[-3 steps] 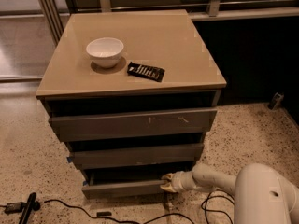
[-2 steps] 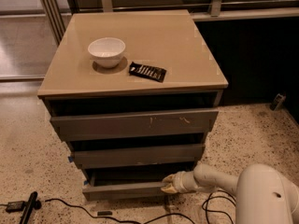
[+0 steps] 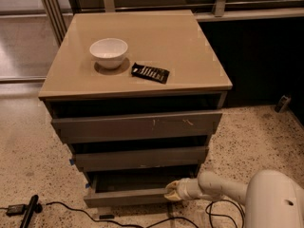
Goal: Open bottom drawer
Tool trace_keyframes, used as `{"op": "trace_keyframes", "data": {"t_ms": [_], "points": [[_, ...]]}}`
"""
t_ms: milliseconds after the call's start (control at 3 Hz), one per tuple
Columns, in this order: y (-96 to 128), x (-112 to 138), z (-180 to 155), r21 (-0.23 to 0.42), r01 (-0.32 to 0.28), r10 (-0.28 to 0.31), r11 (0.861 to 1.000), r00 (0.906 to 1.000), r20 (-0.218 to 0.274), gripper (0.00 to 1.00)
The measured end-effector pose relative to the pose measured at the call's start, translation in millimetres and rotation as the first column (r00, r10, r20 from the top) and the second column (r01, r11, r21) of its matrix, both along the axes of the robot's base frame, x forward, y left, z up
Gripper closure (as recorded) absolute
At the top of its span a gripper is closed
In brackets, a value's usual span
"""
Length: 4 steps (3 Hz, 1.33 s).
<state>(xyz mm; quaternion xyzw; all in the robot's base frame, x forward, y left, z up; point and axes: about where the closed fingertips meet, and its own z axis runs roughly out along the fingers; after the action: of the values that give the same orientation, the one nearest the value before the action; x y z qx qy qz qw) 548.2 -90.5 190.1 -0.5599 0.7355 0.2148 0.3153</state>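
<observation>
Three dark grey-brown drawers sit stacked in a low cabinet (image 3: 223, 96) with a tan top. The top drawer (image 3: 135, 126) has the widest front and carries pale scratches, and the middle drawer (image 3: 140, 158) has a plain, narrower front. The bottom drawer (image 3: 126, 197) is the narrowest and lies just above the speckled floor (image 3: 28, 165). It stands partly open, its flat front forward of the cabinet, with a dark gap showing behind its upper edge.

The gripper (image 3: 171, 192) is at the right end of that front, touching its upper edge, at the tip of a white arm (image 3: 218, 186). The arm reaches in low from the right, out of the robot's rounded white body (image 3: 275, 201) in the lower right corner. The tip is opening, not clamped on the edge but merely resting against it.

On the cabinet top, a white bowl (image 3: 109, 51) stands left of centre. A flat dark packet (image 3: 150, 72) lies just to its right, apart from it. A black cable (image 3: 66, 207) trails across the floor in front of the cabinet.
</observation>
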Motion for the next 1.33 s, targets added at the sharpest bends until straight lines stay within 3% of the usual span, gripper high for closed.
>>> {"op": "trace_keyframes", "data": {"t_ms": [1000, 1333], "points": [[0.1, -0.1, 0.0, 0.0, 0.0, 0.0, 1.0, 1.0, 0.0, 0.06], [0.3, -0.7, -0.4, 0.001, -0.001, 0.001, 1.0, 1.0, -0.001, 0.16]]}}
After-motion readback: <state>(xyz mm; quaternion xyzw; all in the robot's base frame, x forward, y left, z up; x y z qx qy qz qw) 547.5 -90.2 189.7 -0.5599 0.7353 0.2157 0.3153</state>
